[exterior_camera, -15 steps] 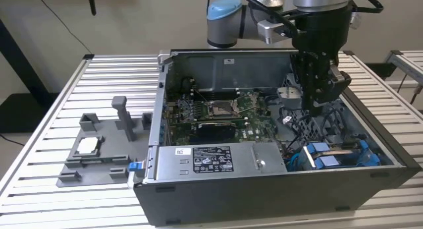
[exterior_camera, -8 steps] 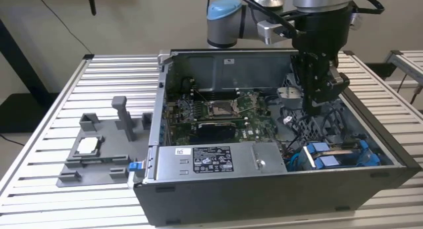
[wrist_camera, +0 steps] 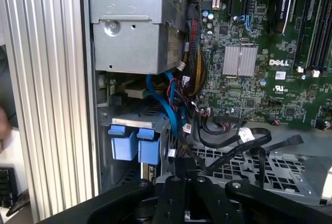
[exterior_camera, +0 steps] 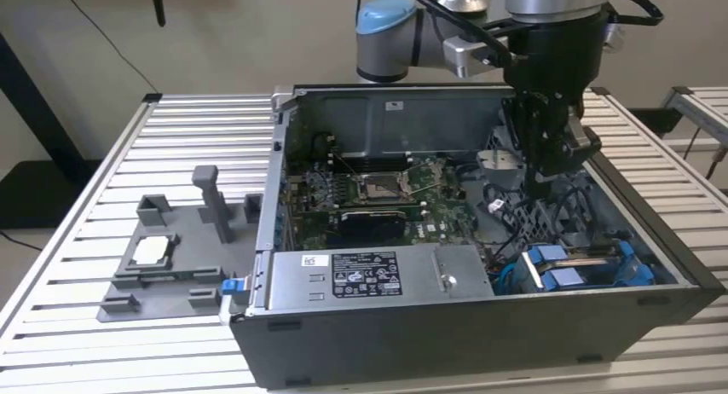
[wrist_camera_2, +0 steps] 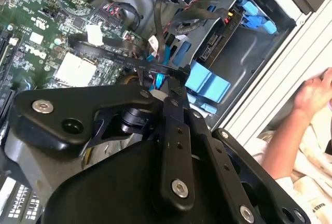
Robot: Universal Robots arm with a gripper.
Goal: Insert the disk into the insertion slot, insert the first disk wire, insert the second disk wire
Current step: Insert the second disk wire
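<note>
Slatted aluminium worktop [exterior_camera: 193, 121]: carries all items.

Open computer case [exterior_camera: 455, 343]: lies on its side at the middle of the worktop with the interior exposed.

Robot arm [exterior_camera: 557, 36]: reaches down into the case on the exterior view's right.

Grey power supply box [exterior_camera: 376, 275]: mounted along the near wall of the case, with white stickers on its upper face.

Motherboard [exterior_camera: 376, 189]: lies on the case floor, behind the power supply box.

Grey fixture [exterior_camera: 170, 275]: stands on the worktop outside the case, on the exterior view's left. A small silver part rests on it.

Insertion slot [exterior_camera: 603, 256]: a grey metal bay in the near corner of the case on the exterior view's right, just beside the power supply box.

Disk [exterior_camera: 560, 275]: seated in the insertion slot. Its bright blue carrier tabs show at the mouth of the bay in both wrist views [wrist_camera: 132, 143] [wrist_camera_2: 207, 85]. Most of the drive body is hidden by the bay.

Hand [exterior_camera: 544, 179]: hangs inside the case between the motherboard and the insertion slot, above a tangle of cables. In the second wrist view the hand [wrist_camera_2: 171, 79] has its fingers pressed together on a black flat wire [wrist_camera_2: 109, 53], which runs across the motherboard to the fingertips. The first wrist view shows the same wire [wrist_camera: 244, 149] leading into the hand [wrist_camera: 188, 175].

Blue flat cable [wrist_camera: 168, 105]: runs from beneath the power supply box down past the blue tabs.

Person's hand [wrist_camera_2: 314, 92]: outside the case wall, apart from the work.
</note>
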